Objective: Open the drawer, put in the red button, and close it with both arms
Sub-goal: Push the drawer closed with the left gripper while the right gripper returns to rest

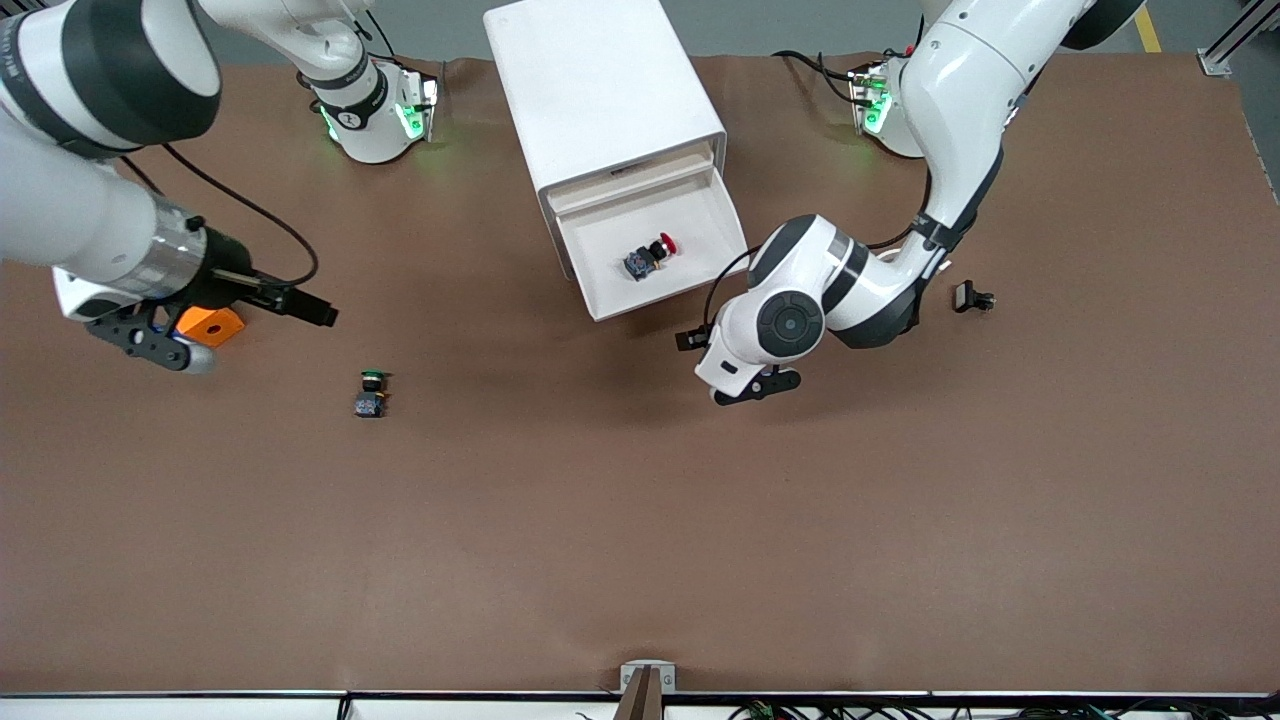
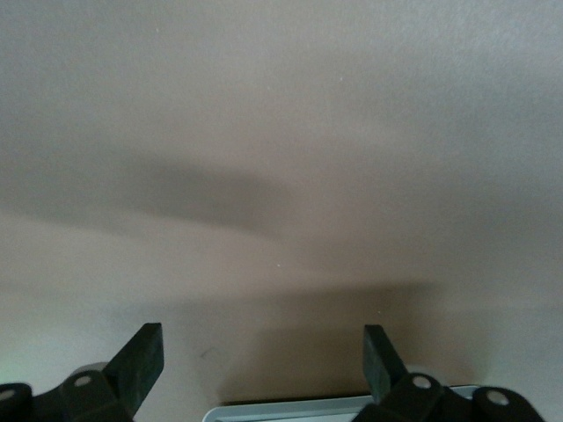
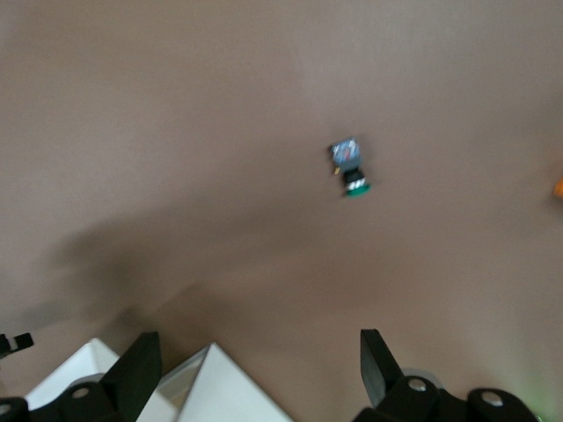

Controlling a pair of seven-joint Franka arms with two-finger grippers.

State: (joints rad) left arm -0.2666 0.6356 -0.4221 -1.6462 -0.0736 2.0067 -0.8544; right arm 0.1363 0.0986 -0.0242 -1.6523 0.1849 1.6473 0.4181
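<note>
Right gripper (image 1: pixel 150 340): it is held over the table (image 1: pixel 640 540) at the right arm's end, above an orange block (image 1: pixel 210 324). In the right wrist view its fingers (image 3: pixel 136 365) are seen spread apart, with nothing between them.
Green button (image 1: pixel 370 393): it lies on the bare table, nearer to the front camera than the drawer unit and toward the right arm's end. It is the wrong one and is best left untouched.
Drawer unit (image 1: pixel 600 90): a white box. Its drawer (image 1: pixel 700 285) is pulled out toward the front camera.
Red button (image 1: pixel 650 255): it is already lying on its side inside the open drawer, so only the closing is judged to be left.
Left gripper (image 1: pixel 755 388): it is held low over the table just beside the drawer's front corner. Its fingers (image 2: pixel 141 360) are spread wide and hold nothing.
Black part (image 1: pixel 972 297): a small dark piece lies alone toward the left arm's end.
Risk 1: if the drawer is pushed on one corner only, the light box can be turned or slid instead of being closed.
Risk 2: if it is pushed fast, the button can be rolled or jammed.
Risk 3: the right arm is well apart from the drawer, and the green button can be swept on its way.
Count: two arms, two grippers, one drawer unit, one red button, one green button, one orange block, one black part.
</note>
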